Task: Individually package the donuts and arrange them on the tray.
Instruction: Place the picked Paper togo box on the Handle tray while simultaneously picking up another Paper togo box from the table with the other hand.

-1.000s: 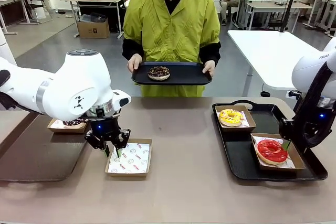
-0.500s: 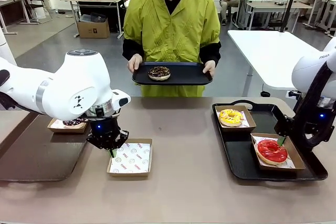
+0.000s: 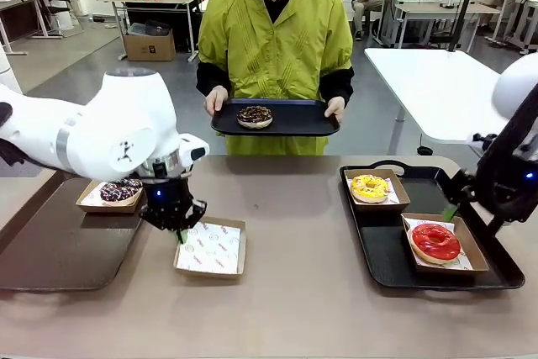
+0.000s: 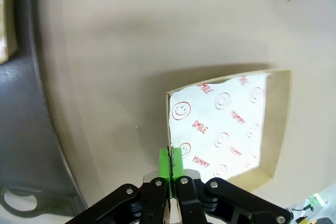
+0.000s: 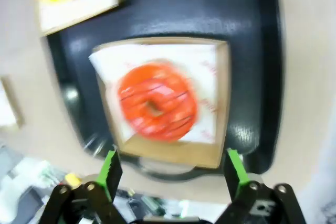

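Note:
My left gripper point(image 3: 180, 235) is shut on the left wall of an empty paper-lined box point(image 3: 210, 247) on the table. In the left wrist view its green pads point(image 4: 165, 162) pinch that wall of the box point(image 4: 226, 124). A dark purple donut point(image 3: 120, 191) lies in a box at the left. A person holds a small tray point(image 3: 303, 128) with a chocolate donut point(image 3: 254, 116). On the black tray point(image 3: 370, 266) at the right, the yellow donut point(image 3: 369, 185) and the red donut point(image 3: 435, 241) are each boxed. My right gripper point(image 3: 454, 208) hangs open above the red donut point(image 5: 156, 101).
A dark flat tray point(image 3: 59, 250) lies at the table's left, under the purple donut's box. The black tray has bare room at its left side and far right corner. A white table point(image 3: 429, 81) stands behind at the right.
My left gripper has shut on the empty box's wall and shifted it slightly. My right gripper has opened and risen off the red donut's box. The left arm moved, uncovering the purple donut.

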You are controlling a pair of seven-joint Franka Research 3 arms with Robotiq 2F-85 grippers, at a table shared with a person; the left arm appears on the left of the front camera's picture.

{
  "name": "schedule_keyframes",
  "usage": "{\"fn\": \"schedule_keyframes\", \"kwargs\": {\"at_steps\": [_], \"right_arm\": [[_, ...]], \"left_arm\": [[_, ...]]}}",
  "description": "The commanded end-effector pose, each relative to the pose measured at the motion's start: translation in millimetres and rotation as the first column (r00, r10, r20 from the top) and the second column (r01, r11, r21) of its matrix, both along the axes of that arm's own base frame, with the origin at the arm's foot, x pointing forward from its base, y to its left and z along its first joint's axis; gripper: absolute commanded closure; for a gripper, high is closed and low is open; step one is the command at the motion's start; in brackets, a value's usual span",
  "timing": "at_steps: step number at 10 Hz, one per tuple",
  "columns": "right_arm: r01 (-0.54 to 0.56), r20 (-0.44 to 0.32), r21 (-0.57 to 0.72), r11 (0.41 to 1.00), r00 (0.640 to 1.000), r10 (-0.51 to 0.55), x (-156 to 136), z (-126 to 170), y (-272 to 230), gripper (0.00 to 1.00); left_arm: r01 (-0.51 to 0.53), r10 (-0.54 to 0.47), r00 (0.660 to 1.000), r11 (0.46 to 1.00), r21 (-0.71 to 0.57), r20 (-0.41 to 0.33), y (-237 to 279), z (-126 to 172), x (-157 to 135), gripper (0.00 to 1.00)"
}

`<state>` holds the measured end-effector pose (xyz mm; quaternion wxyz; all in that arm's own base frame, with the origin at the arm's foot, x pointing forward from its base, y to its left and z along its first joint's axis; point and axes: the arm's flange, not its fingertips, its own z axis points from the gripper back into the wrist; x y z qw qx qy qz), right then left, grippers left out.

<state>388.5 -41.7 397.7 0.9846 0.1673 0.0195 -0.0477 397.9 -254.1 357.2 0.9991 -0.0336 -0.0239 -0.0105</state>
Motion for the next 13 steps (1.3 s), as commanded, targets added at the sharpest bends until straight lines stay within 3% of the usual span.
{"fn": "schedule_keyframes", "kwargs": {"at_steps": [1,4,7,10,13], "right_arm": [[-0.057,0.095,0.268,0.962,0.995,0.032,-37,37,-33,0.0],[-0.077,0.239,0.561,0.824,0.968,-0.072,-75,54,-108,0.0],[-0.062,0.247,0.684,0.727,0.957,-0.151,-100,28,-171,0.0],[-0.146,0.292,0.686,0.713,0.952,-0.087,-99,0,-212,0.0],[-0.137,0.262,0.685,0.715,0.963,-0.067,-88,-17,-215,0.0]], "left_arm": [[-0.002,0.003,0.999,0.999,-0.04,0.041,2,56,5,1.0],[0.014,-0.002,0.993,0.995,-0.1,0.117,-3,113,28,1.0],[0.042,-0.031,0.992,0.996,-0.084,0.121,-18,149,56,1.0],[0.059,-0.056,0.995,0.998,-0.037,0.079,-35,149,75,1.0],[0.046,-0.046,0.998,0.999,-0.018,0.034,-44,138,93,1.0]]}}
